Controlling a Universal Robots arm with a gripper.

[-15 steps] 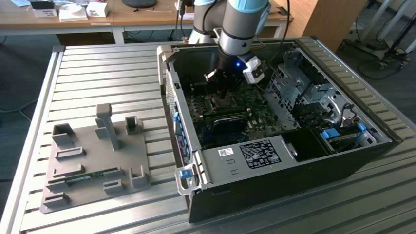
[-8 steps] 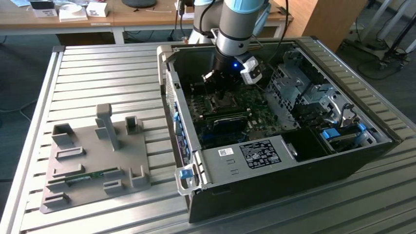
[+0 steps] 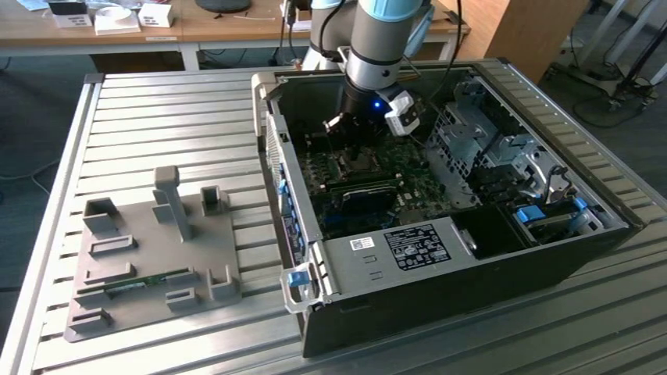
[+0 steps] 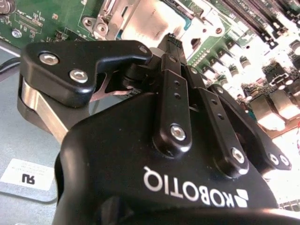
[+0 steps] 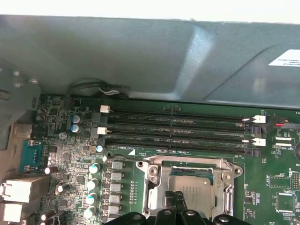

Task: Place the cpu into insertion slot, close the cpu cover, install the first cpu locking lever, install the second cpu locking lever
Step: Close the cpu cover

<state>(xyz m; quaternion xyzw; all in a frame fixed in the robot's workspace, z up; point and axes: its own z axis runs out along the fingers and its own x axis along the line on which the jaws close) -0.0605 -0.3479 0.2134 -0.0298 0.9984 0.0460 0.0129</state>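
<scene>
The cpu [image 5: 194, 190] lies flat in the insertion slot [image 5: 187, 162] of the green motherboard, its silver-grey top showing through the window of the cpu cover [image 5: 157, 180]. The cover lies down around the chip. My gripper [image 5: 176, 200] is shut, and its two black fingertips touch each other right over the near edge of the chip. In the second wrist view the gripper [image 4: 172, 40] reaches down to the bright metal of the cpu cover [image 4: 108, 22]. In the exterior view the gripper [image 3: 352, 139] hangs inside the open computer case just above the insertion slot [image 3: 362, 162].
Long black memory slots [image 5: 178, 126] run beside the socket, under the grey case wall [image 5: 140, 56]. Silver capacitors [image 5: 93, 183] stand on the socket's other side. A grey drive cage [image 3: 490, 148] fills the case at the exterior view's right. A grey fixture plate [image 3: 156, 258] lies on the slatted table.
</scene>
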